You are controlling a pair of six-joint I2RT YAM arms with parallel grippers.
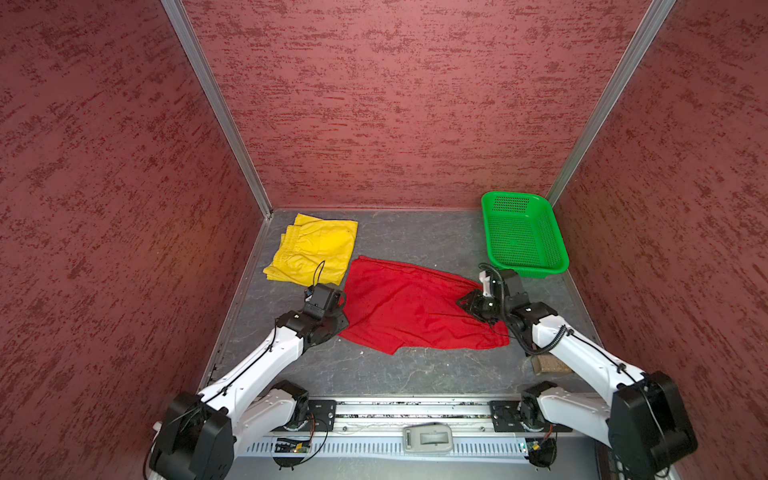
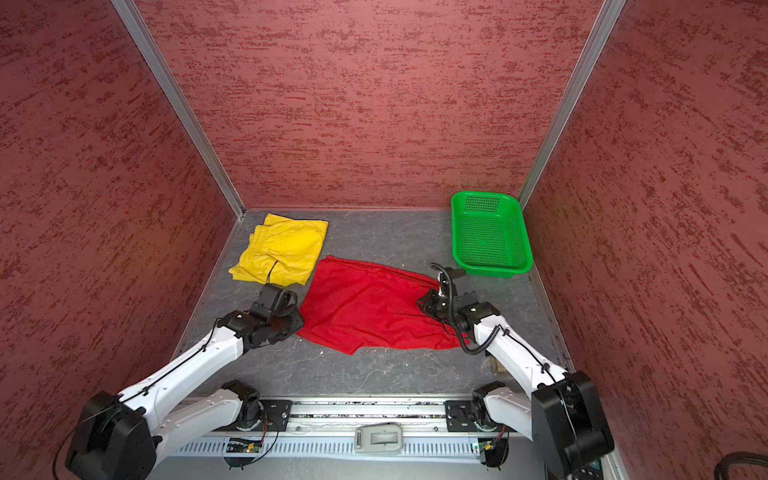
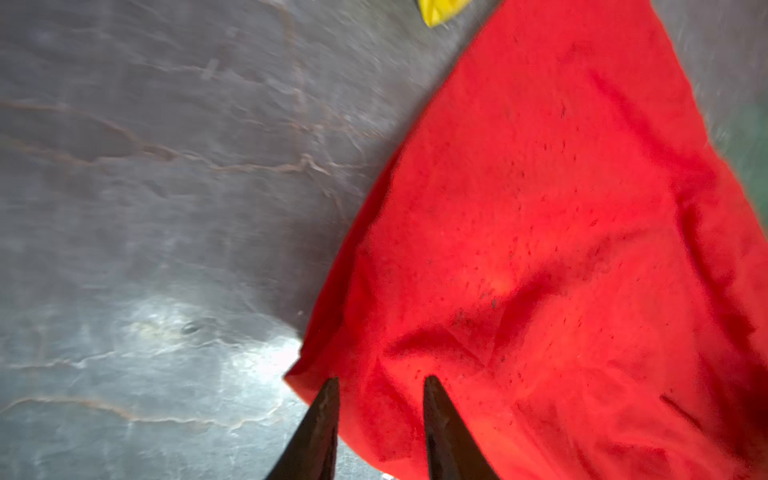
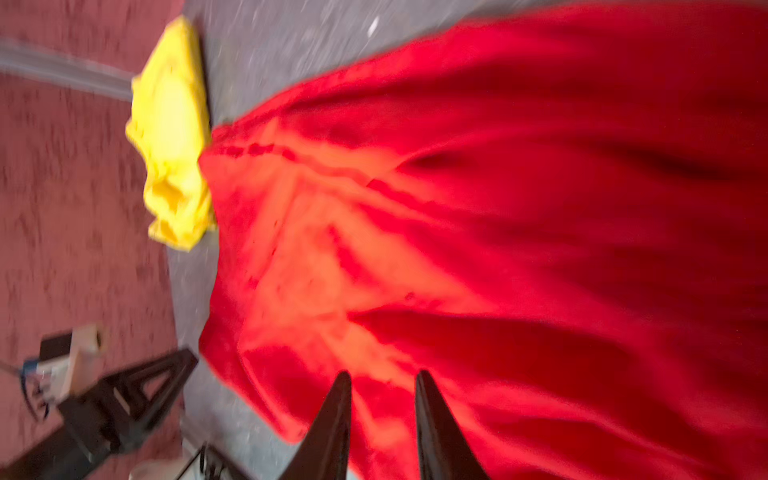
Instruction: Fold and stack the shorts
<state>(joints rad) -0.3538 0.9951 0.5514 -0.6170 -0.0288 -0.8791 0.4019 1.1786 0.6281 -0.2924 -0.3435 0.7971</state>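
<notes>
red shorts (image 1: 407, 307) lie spread on the grey table (image 1: 415, 237), one end near the green basket (image 1: 536, 272). yellow shorts (image 1: 316, 249) sit folded well apart from the basket, beyond the red pair. left end effector (image 3: 380, 380) and right end effector (image 4: 382, 374) are both released, fingers parted over opposite ends of the red shorts.

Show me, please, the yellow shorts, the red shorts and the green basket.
yellow shorts (image 1: 316, 249): a top view, fabric centre.
red shorts (image 1: 407, 307): a top view, fabric centre.
green basket (image 1: 530, 271): a top view, front wall.
</notes>
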